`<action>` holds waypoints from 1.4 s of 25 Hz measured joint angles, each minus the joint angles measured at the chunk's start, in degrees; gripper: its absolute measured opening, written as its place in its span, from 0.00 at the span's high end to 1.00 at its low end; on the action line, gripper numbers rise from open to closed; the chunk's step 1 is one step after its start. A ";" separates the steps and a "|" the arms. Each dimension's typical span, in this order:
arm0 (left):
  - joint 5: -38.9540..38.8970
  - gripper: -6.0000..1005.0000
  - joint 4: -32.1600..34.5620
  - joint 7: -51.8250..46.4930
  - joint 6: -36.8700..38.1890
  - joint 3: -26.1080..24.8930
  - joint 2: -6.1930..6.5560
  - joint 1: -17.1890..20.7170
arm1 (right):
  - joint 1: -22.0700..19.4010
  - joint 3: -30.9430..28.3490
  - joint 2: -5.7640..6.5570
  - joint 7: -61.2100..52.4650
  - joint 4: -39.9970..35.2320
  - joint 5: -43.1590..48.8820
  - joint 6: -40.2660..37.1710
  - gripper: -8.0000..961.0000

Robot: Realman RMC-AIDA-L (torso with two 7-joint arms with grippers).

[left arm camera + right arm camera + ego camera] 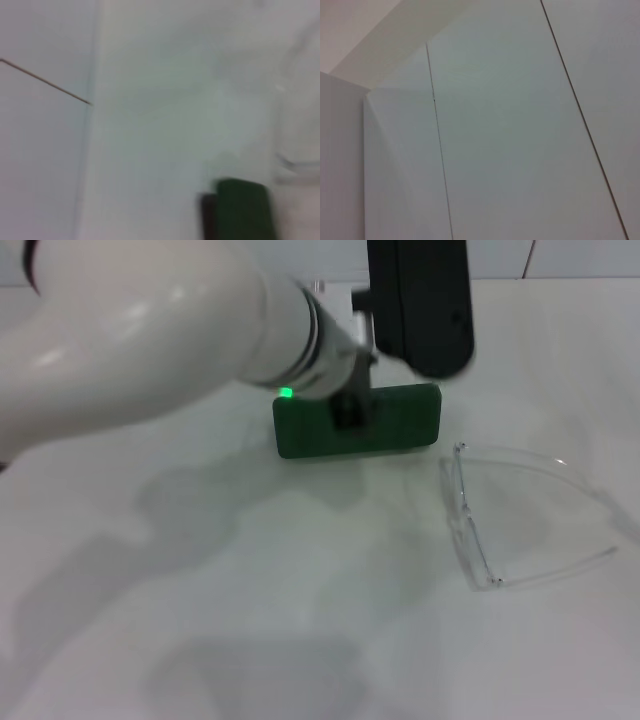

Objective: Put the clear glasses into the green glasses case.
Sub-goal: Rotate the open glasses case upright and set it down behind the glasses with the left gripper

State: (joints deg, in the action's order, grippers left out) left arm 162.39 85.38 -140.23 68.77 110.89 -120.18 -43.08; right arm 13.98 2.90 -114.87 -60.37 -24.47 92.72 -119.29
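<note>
We find the left arm reaching across the head view, its wrist and left gripper [348, 412] directly over the green glasses case [400, 420], which lies on the white table [300, 620] toward the far side. The gripper's dark tip overlaps the middle of the case's near face, but we cannot tell whether it touches the case, nor whether its fingers are apart or together, since the wrist body hides them. A dark panel hangs above the case; it is part of the left gripper, not a raised lid. The clear glasses [520, 520] rest on the table just beside the case, toward the robot's right and nearer the robot, arms unfolded, untouched by either gripper. In the left wrist view the case [242, 210] shows as a green block with a dark edge. The right gripper is out of sight; its wrist camera shows only blank white panels, so we judge that arm parked. Our reading: the left arm is placed to open or steady the case before the glasses go in.
</note>
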 joint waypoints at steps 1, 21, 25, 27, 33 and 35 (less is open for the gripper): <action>0.06 0.58 -0.31 0.42 -1.50 -1.26 0.02 -0.18 | -0.01 0.00 0.00 0.13 0.06 0.03 0.03 0.11; 0.05 0.59 -20.14 2.17 -21.99 -6.05 -0.03 -0.11 | -1.22 0.54 -0.25 2.73 2.96 0.53 0.49 0.11; -0.50 0.59 -20.20 2.05 -21.51 -5.84 -0.08 0.08 | -1.14 0.61 -0.27 2.87 3.00 0.53 0.54 0.11; -1.35 0.59 -20.19 2.04 -21.11 -5.76 -0.03 0.11 | -1.14 0.61 -0.27 2.89 3.02 0.53 0.55 0.11; -2.56 0.59 -19.68 1.98 -19.21 -5.25 -0.08 0.19 | -1.27 0.61 -0.27 2.89 3.02 0.52 0.55 0.11; -3.02 0.59 -19.38 1.97 -18.67 -4.55 -0.08 0.28 | -1.36 0.57 -0.27 2.89 3.02 0.49 0.53 0.11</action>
State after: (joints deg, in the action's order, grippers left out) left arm 159.37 66.01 -138.26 50.10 106.33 -120.26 -42.80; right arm 12.63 3.47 -115.14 -57.48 -21.44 93.21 -118.75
